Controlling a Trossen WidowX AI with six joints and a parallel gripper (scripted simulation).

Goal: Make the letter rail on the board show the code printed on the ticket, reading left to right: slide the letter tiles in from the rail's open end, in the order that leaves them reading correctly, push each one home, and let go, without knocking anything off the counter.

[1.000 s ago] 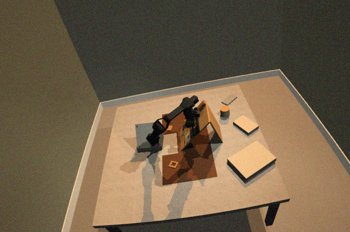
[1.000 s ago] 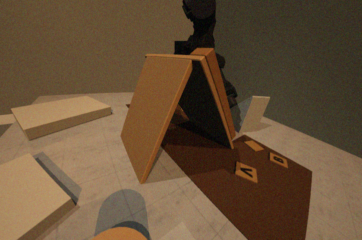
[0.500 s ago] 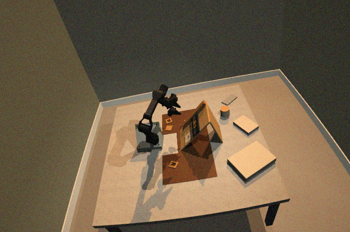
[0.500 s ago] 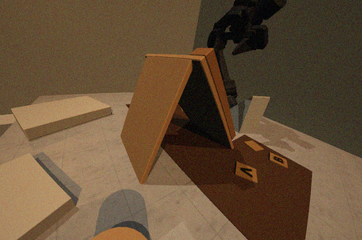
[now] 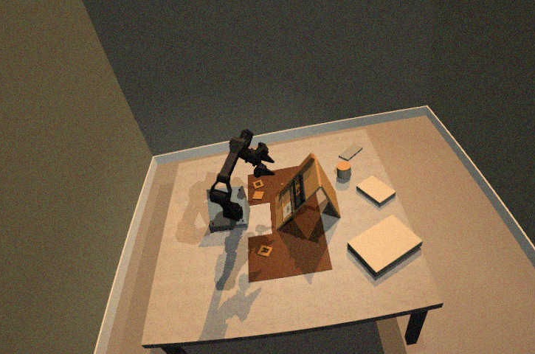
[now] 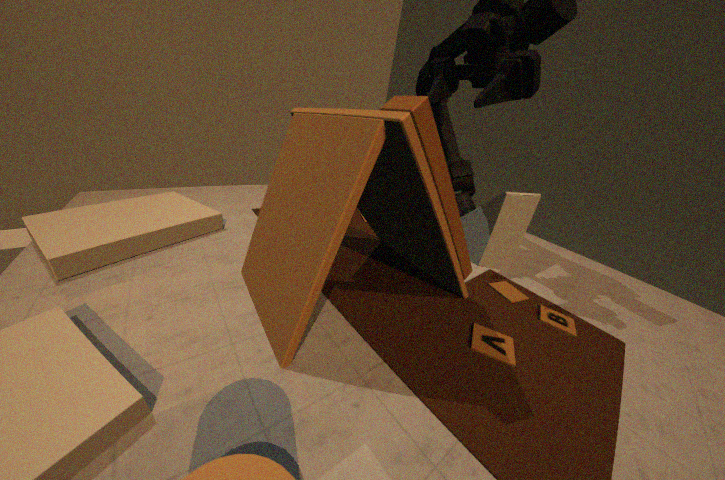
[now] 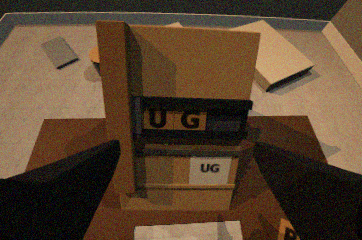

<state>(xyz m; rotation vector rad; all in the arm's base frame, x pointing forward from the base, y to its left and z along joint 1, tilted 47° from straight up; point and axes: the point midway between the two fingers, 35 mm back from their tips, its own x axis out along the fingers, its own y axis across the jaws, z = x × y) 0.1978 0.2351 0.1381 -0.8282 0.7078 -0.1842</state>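
Observation:
The tilted board [image 5: 313, 171] [image 6: 317, 175] [image 7: 209, 65] carries the dark letter rail [image 7: 214, 104]. In the wrist view the U tile [image 7: 157, 119] and G tile [image 7: 190, 120] sit side by side in it, reading UG from the left; the rail's right part is empty. The ticket [image 7: 209, 168] below reads UG. My gripper [image 5: 273, 167] [image 7: 186, 143] is open and empty, raised in front of the board, clear of the tiles. An R tile [image 5: 264, 250] [image 7: 289, 232], B tile [image 5: 257, 184] [image 6: 557, 319], A tile [image 6: 493, 343] and a tile with no visible letter [image 5: 257, 195] [image 6: 508, 290] lie on the mat.
The brown mat [image 5: 288, 267] [image 6: 578, 390] lies under the board, with a white sheet [image 5: 259, 214] [image 7: 189, 231] at its near edge. Behind stand a round can [image 5: 343, 171], a small block [image 5: 375, 189], a large block [image 5: 384, 244] and a thin grey slab [image 5: 350, 151].

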